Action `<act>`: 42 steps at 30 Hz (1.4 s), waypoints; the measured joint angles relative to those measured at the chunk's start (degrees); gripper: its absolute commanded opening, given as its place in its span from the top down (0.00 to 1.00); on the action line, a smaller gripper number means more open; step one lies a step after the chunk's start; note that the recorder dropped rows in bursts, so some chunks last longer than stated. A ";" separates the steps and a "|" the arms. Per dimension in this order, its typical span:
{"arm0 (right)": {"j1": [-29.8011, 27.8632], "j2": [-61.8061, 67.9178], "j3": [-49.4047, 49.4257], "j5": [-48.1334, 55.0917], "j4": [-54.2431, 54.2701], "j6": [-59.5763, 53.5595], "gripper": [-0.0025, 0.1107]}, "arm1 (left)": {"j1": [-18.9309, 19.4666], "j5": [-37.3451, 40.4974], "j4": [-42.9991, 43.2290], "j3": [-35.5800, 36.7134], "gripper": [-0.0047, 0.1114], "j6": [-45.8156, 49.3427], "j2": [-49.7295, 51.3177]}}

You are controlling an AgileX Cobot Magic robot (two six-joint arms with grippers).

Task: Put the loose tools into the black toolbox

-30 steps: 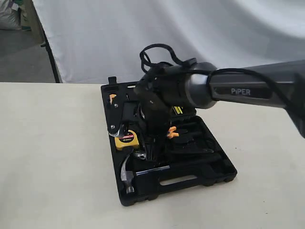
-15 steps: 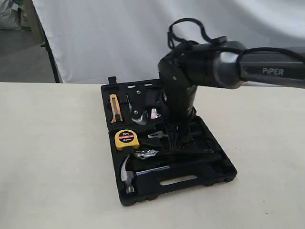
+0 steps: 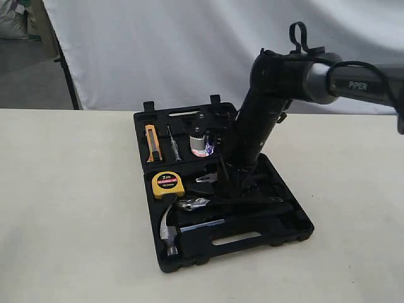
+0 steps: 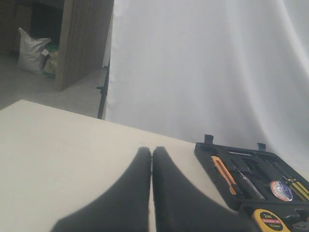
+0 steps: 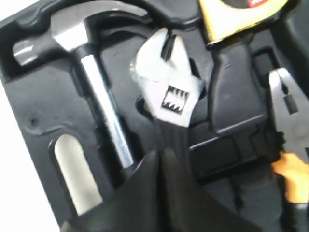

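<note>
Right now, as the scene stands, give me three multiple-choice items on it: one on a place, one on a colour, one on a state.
1. Where does the hammer lie?
A. on the bare table
B. in the toolbox
C. in a gripper

2. What colour is the tape measure?
A. yellow
B. red
C. green

3. How is the right gripper?
A. wide open
B. clamped on the hammer
C. shut

Answers:
1 B: it sits in a moulded recess at the case's near edge.
2 A: its body is yellow around a dark label.
3 C: the wrist view shows it closed tip to tip above the wrench.
</note>
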 measured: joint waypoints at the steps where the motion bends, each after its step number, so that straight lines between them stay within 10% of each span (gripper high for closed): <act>1: 0.00 1.23 -2.19 1.29 0.04 1.04 0.98 | 0.00 0.00 0.00 0.00 0.95 0.00 0.00; 14: 0.81 2.12 -4.37 -1.81 -8.26 13.61 0.51 | 0.00 0.00 0.00 0.00 0.95 0.00 0.00; 42: 0.94 6.06 -5.49 -0.59 -8.16 5.10 0.50 | 0.00 0.00 0.00 0.00 0.95 0.00 0.00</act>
